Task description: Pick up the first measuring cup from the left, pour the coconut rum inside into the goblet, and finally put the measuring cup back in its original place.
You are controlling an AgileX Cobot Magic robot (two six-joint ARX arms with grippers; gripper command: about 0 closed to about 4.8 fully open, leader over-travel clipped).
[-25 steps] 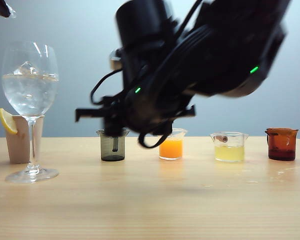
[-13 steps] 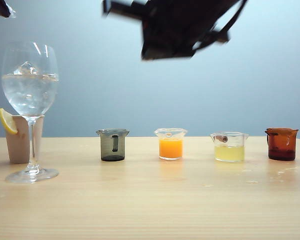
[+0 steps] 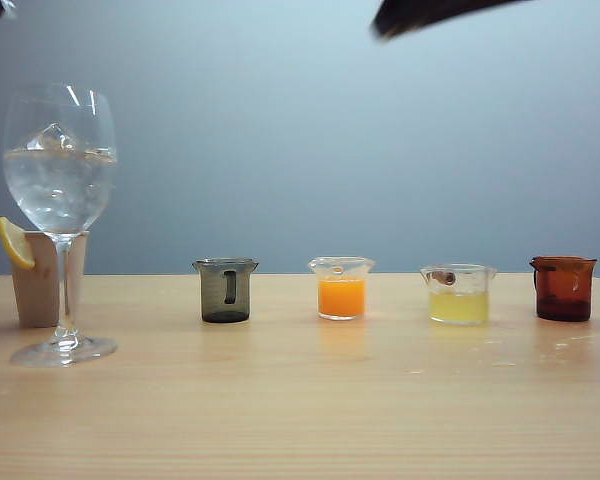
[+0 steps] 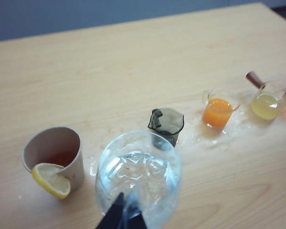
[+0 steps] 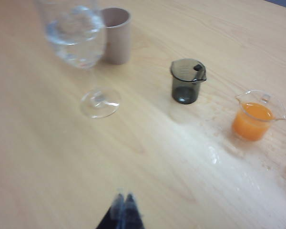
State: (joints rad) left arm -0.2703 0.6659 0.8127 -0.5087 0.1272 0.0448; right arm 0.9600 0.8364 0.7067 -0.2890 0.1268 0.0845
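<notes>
Retreat looks like the step in hand: the first measuring cup [image 3: 225, 290] stands upright on the wooden table [image 3: 300, 420], in the row just beside the cup of orange liquid [image 3: 342, 288], and seems empty, while the goblet [image 3: 60, 160] at nine o'clock from it holds ice and clear liquid (presumably the coconut rum [image 3: 58, 185]). Right gripper [image 5: 123, 206] is pinched closed on nothing, high over bare table, with the cup well away at about one o'clock in its wrist view. Left gripper [image 4: 125, 214] hangs high and to the left of the goblet, its tips together and empty. Any withdrawal should go upward first, away from the tall glass rim. Wet patches shine on the light wood around the cups; behind is a plain grey-blue wall [image 3: 380, 150].
</notes>
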